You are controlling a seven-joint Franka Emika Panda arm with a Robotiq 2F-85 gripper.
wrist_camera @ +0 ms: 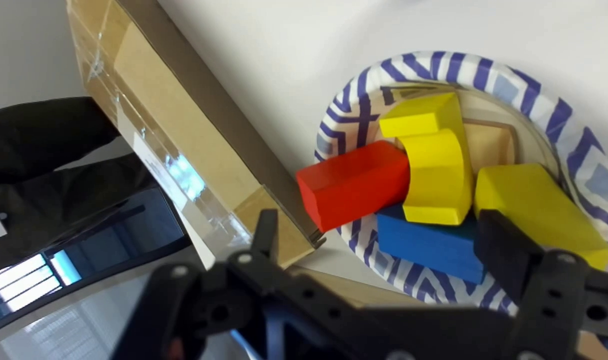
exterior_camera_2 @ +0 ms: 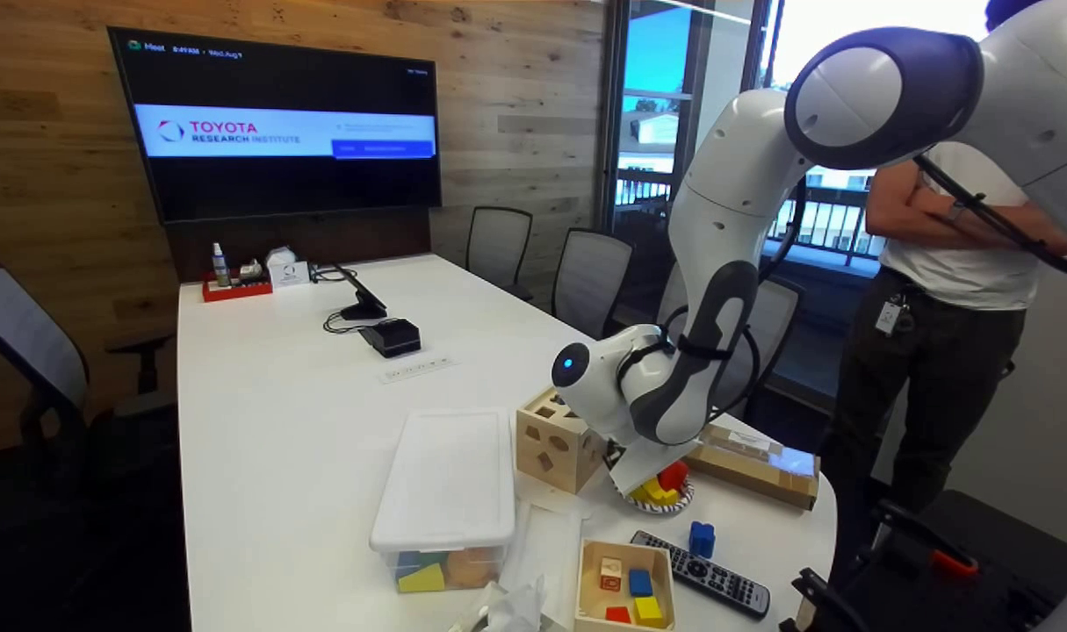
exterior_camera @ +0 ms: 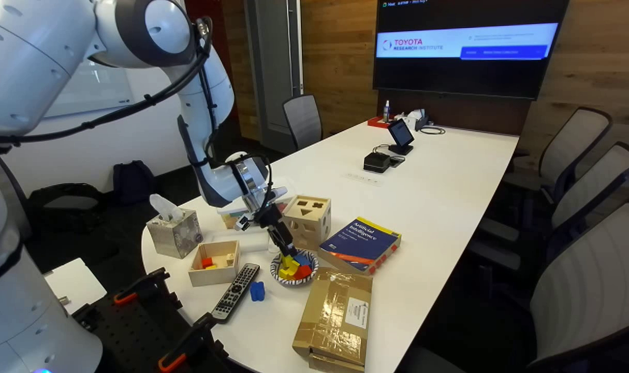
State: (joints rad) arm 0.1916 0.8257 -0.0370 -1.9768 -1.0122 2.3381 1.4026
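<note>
Gripper [wrist_camera: 379, 215] at bowl [wrist_camera: 484, 74], fingers [wrist_camera: 267, 232] wide apart

Wrist view: nothing clamped. One fingertip is over the bowl, next to the blue block [wrist_camera: 429, 245]; contact or not, can't tell. 2nd tip shows outside the rim, toward the cardboard box [wrist_camera: 183, 120]. Bowl (blue & white pattern) holds: red block [wrist_camera: 356, 182] poking over rim, yellow arch block [wrist_camera: 436, 167] approx ctr, plain yellow block [wrist_camera: 539, 212], blue block partly hid by the arch, plus wood-coloured piece [wrist_camera: 489, 145], also partly hid.

Ext. view: gripper slants down, tips right at the bowl's contents; gap btwn fingers hard to read from here. Bowl's on white table [exterior_camera: 428, 207], w/ shape-sorter [exterior_camera: 314, 220] & book [exterior_camera: 358, 246] close by. Blue lobed block [exterior_camera: 257, 291] is just outside bowl, next to remote [exterior_camera: 235, 292]. Open wooden box [exterior_camera: 214, 278] & tissue box [exterior_camera: 173, 235] a bit further along.

Ext. view: arm [exterior_camera_2: 726, 167] hides the fingers & part of bowl. Lidded clear tub [exterior_camera_2: 450, 474] beside the sorter; small blocks [exterior_camera_2: 640, 583] in the open wooden box. Person [exterior_camera_2: 959, 268] stands behind arm, arms folded. Wall screen [exterior_camera_2: 287, 88] is on.
</note>
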